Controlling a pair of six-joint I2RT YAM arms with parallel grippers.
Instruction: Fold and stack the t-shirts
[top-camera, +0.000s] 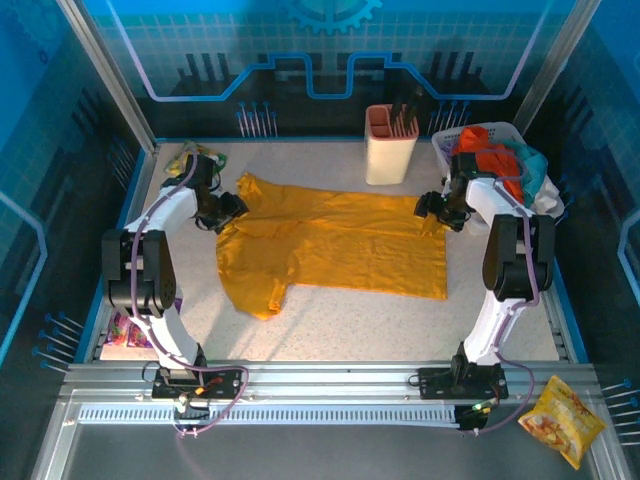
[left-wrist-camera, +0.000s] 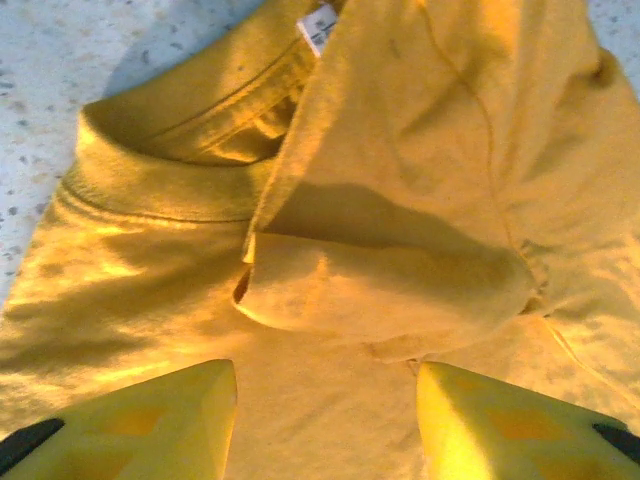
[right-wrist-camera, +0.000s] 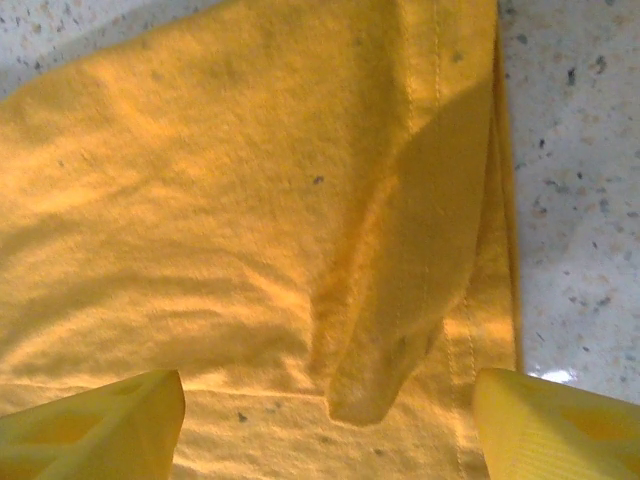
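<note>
**Two grippers open at tee ends; one long side already folded over**

Left gripper (top-camera: 230, 209): sits at the left end of the mustard tee (top-camera: 340, 245), low over the cloth just below the collar (left-wrist-camera: 170, 150). Jaws spread apart, nothing between them. Neck label (left-wrist-camera: 320, 25) shows at the collar edge. A loose flap of fabric (left-wrist-camera: 380, 285) lies doubled over in front of the fingers.

Tee: lies part-folded on the table (top-camera: 350, 330), centre, between both arms. Long axis runs left-right in the top view; collar end points left, hem (right-wrist-camera: 500, 200) points right. One sleeve (top-camera: 262, 300) sticks out twd the near edge. Surface rumpled, esp. at the left.

Right gripper (top-camera: 433, 207): over the hem corner, jaws wide, holding nothing. A raised ridge (right-wrist-camera: 400, 300) runs along the hem edge.

Other tees (top-camera: 490, 155): orange-red and teal, heaped in the basket (top-camera: 443, 146) far right, not yet handled.

Judgement, step in hand: pinch both ends to start the next fold. Recommend each gripper takes one layer only, close to the edge; left should flatten or avoid the doubled flap, else the crease goes in crooked. Lift both ends evenly, keeping the cloth taut along its axis.
</note>
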